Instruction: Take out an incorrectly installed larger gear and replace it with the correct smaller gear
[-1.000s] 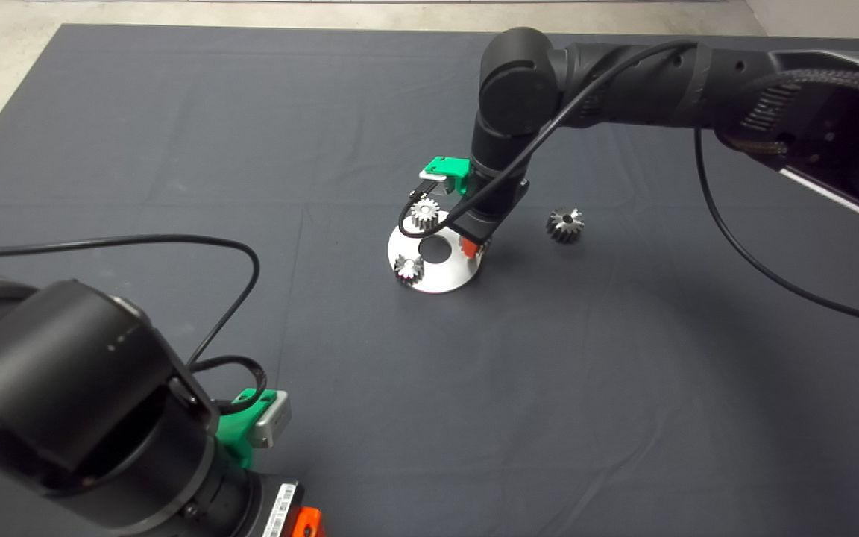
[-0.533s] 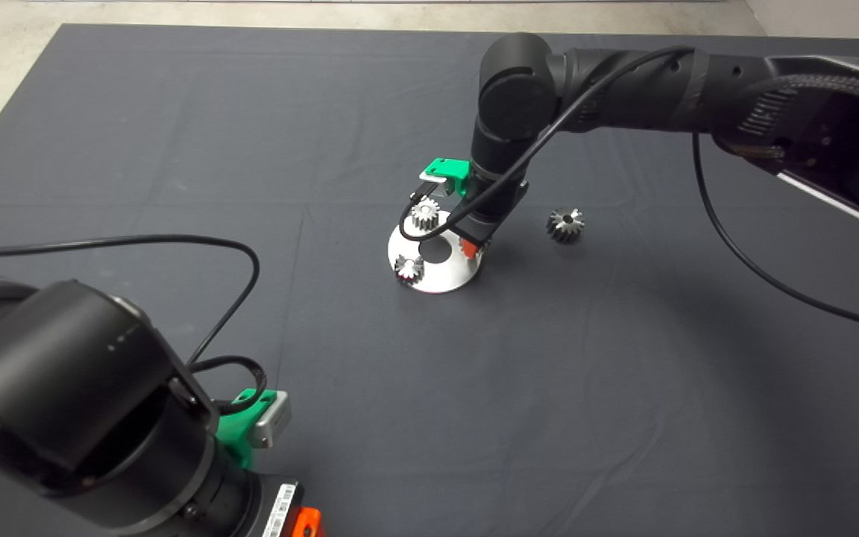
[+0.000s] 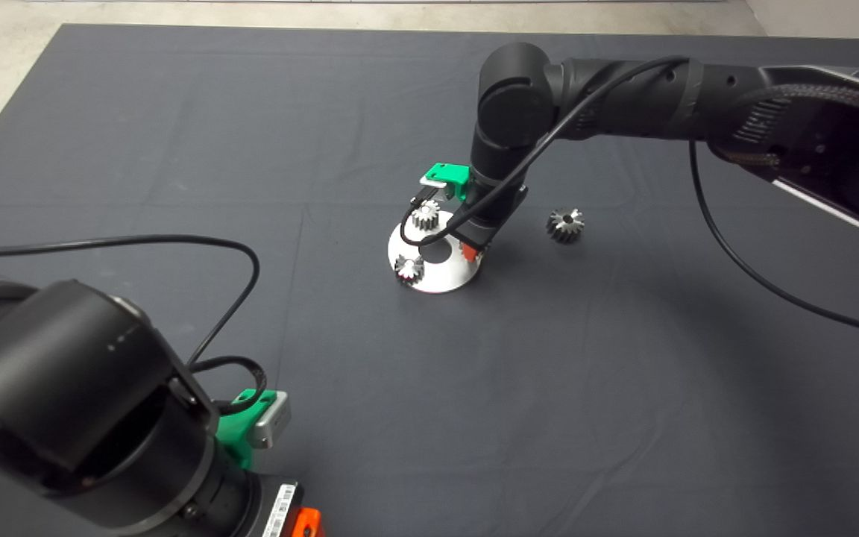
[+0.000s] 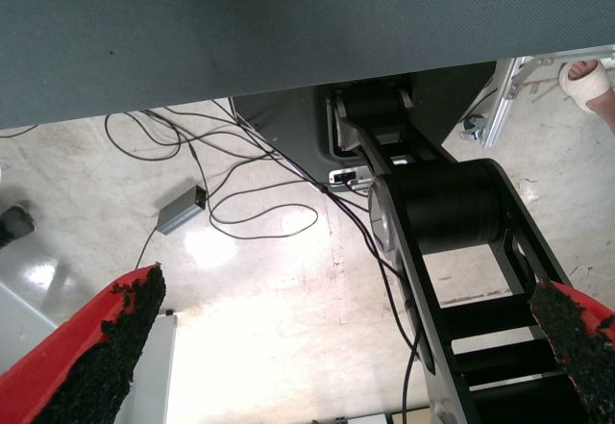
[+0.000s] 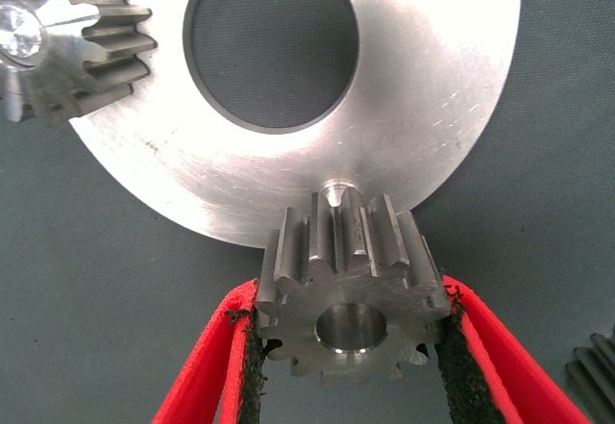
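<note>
Easing slightly lower over the past second, the right gripper (image 5: 348, 347) is hovering at the right edge of the round metal plate (image 3: 450, 277) at frame centre, fingers (image 5: 485, 361) clamped on the smaller gear (image 5: 348, 299), which is sitting just over a peg (image 5: 335, 193) at the plate's rim. Two matching gears (image 3: 425, 215) are standing on the plate's left side. Just right of centre, the larger gear (image 3: 565, 224) is lying on the mat (image 3: 176, 112), ringed by open cloth. At lower left, the left gripper (image 4: 336, 347) is waiting beyond the mat's edge, fingers spread wide on nothing.
</note>
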Robot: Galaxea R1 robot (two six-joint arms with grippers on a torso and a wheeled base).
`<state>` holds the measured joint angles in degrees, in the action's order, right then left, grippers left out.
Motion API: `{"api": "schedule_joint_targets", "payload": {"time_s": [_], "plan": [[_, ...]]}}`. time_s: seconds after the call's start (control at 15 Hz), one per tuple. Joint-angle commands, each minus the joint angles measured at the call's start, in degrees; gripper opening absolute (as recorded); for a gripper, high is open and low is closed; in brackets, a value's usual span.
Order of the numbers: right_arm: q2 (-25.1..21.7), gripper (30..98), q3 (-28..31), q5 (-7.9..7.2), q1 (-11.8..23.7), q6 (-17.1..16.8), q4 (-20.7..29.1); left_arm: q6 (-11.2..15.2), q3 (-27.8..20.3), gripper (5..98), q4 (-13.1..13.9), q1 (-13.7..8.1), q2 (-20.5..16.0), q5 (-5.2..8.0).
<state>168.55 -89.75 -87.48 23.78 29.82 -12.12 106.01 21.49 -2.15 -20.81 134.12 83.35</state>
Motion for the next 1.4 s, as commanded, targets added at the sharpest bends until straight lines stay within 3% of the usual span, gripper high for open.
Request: {"api": "schedule_joint_targets", "payload": {"time_s": [0.0, 1.33], "plan": [[0.0, 39.6, -0.1, -7.35, 1.5, -0.3, -2.2, 0.3, -0.8, 98.2, 1.1, -0.6, -0.1, -0.11], [1.6, 39.5, 0.2, -7.27, 0.9, -0.1, -2.7, 0.3, -0.8, 98.2, 1.1, -0.6, 0.0, -0.11]]}}
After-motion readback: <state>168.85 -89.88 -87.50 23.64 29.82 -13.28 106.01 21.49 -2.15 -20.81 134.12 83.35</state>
